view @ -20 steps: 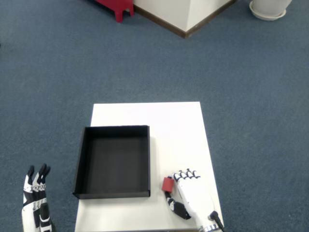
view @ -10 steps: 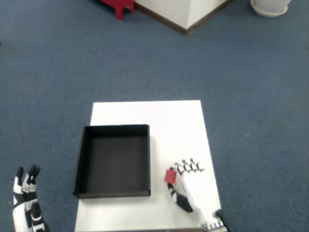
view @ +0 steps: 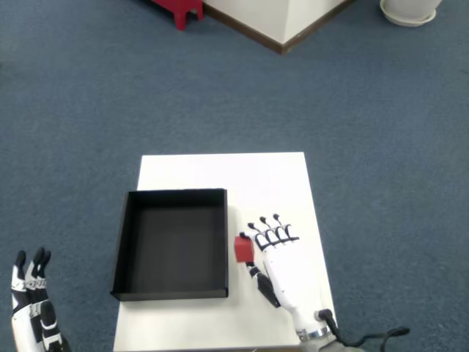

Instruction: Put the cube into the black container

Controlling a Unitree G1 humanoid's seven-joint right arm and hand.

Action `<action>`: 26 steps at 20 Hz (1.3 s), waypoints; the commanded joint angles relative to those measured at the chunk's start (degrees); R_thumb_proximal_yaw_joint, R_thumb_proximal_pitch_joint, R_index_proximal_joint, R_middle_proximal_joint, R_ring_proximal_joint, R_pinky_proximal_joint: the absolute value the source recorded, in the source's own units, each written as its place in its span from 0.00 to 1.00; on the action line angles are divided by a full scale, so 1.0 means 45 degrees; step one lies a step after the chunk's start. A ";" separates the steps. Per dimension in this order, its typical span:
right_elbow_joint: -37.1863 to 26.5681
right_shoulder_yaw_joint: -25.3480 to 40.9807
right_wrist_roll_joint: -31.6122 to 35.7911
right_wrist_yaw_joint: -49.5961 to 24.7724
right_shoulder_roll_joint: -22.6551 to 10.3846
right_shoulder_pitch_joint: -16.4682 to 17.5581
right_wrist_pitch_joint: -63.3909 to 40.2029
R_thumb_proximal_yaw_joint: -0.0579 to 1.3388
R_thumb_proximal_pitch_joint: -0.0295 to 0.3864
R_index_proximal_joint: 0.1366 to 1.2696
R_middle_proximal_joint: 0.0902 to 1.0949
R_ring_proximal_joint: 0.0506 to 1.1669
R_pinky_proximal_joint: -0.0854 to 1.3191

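Now the right hand (view: 281, 268) pinches the small red cube (view: 242, 248) between thumb and fingers, fingers pointing far across the white worktop (view: 267, 183). The cube sits just right of the black container (view: 174, 243), near its right wall, not inside. Its faces look roughly square, so no long axis shows.

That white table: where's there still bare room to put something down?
The table's far strip beyond the black container is bare, as is the container's floor. The narrow lane right of it is crowded by the right hand and red cube.
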 commanded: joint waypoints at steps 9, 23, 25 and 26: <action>-0.3268 0.0197 -0.0840 -0.1482 0.0025 -0.1548 0.1137 0.91 0.52 0.81 0.29 0.22 0.18; -0.6312 0.0259 -0.0280 0.3124 0.0244 -0.2871 0.4494 0.91 0.53 0.81 0.32 0.22 0.17; -0.6395 0.0332 -0.0213 0.4025 0.0325 -0.3007 0.4709 0.91 0.53 0.81 0.32 0.21 0.16; -0.6426 0.0339 -0.0201 0.4338 0.0341 -0.3067 0.4788 0.91 0.53 0.81 0.32 0.21 0.16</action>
